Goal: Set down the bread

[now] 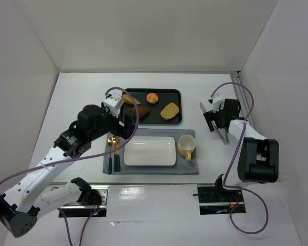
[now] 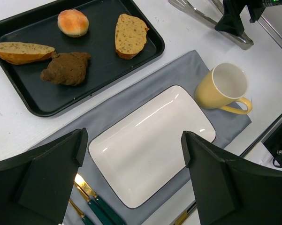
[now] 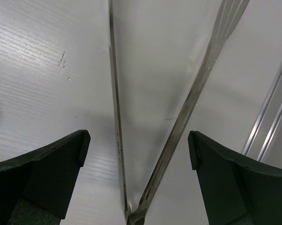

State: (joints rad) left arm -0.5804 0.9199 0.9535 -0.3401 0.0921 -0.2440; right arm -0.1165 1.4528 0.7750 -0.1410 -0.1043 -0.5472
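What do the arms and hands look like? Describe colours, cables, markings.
Left arm and right arm: white links, black joints, purple cable looping along each. Round white label on the left one. Left hand and right hand: matte black wedge fingers.

Bread [image 2: 72,22]: small round bun, golden-orange w/ glossy top, ball-like, dome up, intact. Loc.: inside black tray [image 2: 98,51], far half, near mid-width, not touching rim.

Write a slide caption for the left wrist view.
Open left gripper above the empty white plate; the bread sits on the black tray, yellow mug alongside.
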